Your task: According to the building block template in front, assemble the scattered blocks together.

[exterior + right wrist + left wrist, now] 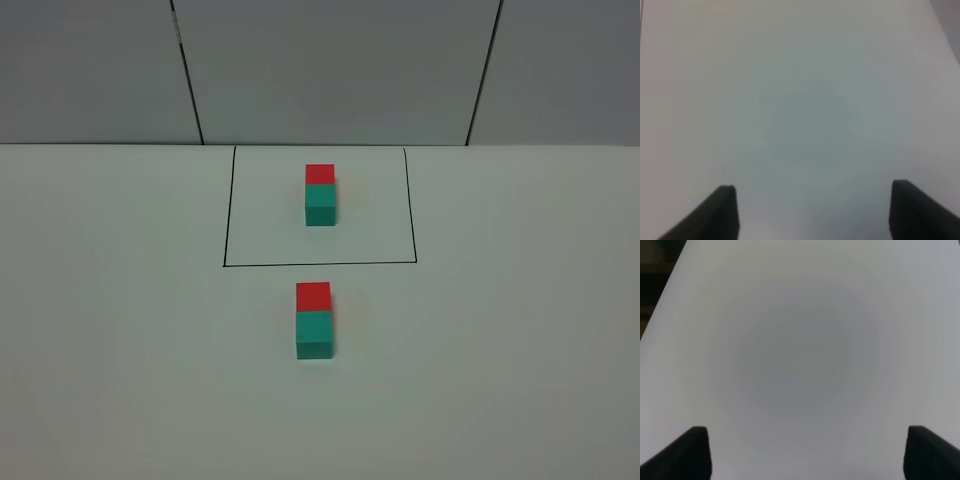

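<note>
The template, a red cube [320,174] joined to a teal-green cube [321,204], sits inside a thin black drawn rectangle [224,220] at the back of the white table. In front of the frame, the unframed red cube [313,296] and teal-green cube [315,333] stand face to face, red on the far side. Neither arm shows in the exterior high view. My left gripper [805,452] is open over bare table. My right gripper [812,210] is open over bare table. No cube shows in either wrist view.
The white table [120,350] runs to a grey panelled wall [330,70] behind the frame. A dark table edge shows in the left wrist view [660,285].
</note>
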You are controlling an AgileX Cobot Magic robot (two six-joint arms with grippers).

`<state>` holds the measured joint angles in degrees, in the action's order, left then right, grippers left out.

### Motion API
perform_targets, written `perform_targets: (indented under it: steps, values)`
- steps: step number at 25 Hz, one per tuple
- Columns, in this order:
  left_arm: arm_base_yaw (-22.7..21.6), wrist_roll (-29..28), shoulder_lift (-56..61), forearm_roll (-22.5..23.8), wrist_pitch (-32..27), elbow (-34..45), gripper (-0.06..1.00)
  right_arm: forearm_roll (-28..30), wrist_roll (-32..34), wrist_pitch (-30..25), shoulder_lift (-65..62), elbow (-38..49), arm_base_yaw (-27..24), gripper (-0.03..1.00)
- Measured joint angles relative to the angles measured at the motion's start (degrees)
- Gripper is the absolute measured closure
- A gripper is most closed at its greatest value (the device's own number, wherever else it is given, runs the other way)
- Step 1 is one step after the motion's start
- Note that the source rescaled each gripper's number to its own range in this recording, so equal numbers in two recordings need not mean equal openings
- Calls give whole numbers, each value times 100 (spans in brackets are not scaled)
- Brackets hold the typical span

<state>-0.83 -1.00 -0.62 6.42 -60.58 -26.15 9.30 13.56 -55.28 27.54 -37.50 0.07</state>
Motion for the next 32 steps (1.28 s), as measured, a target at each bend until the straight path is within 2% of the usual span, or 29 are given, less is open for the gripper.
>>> perform_targets:
  steps: [14, 24, 32]
  values:
    - [0, 0, 0, 0, 0, 0, 1, -7, 16, -842, -1506, 191, 0, 31]
    - [0, 0, 0, 0, 0, 0, 1, -245, -284, -771, -2467, 803, 0, 35]
    - [0, 0, 0, 0, 0, 0, 1, -413, -551, -629, -2519, 866, 0, 35]
